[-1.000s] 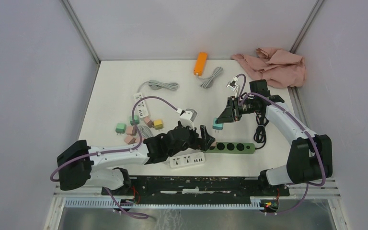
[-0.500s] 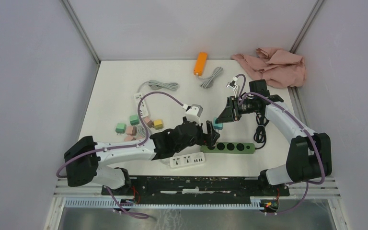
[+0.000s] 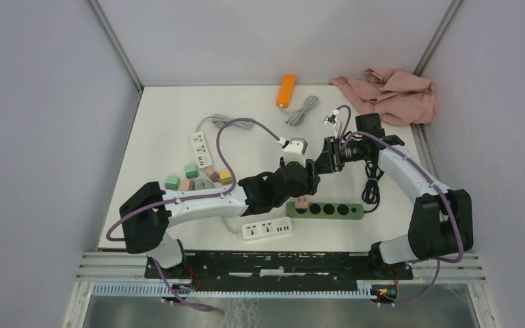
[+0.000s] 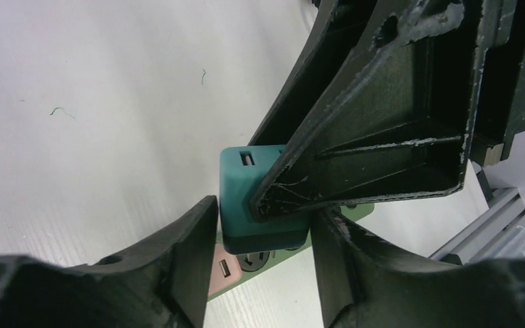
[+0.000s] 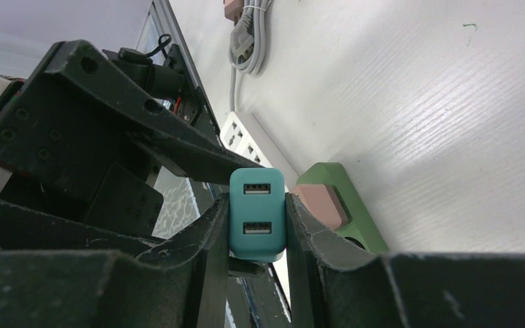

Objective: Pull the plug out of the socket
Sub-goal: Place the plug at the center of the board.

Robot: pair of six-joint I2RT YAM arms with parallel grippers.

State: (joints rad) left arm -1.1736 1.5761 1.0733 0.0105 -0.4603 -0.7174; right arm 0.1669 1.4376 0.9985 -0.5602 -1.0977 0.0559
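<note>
Right jaws clamp the plug [image 5: 257, 212], left jaws pinching it too, strip [image 3: 335, 209] at 6 o'clock; opposing pulls could wrench it loose.

Overhead wide; both wrist views close, sharing plug [image 4: 239, 198] [image 5: 257, 212].

A crumpled pink cloth [image 3: 391, 92] lies in the upper right corner of the white table [image 3: 164, 109]. An orange rectangular plastic block [image 3: 286, 89] sits at upper centre, with a coiled grey cable [image 3: 302, 109] just right of it. A white plastic power strip [image 3: 266, 229] lies at lower centre.
</note>
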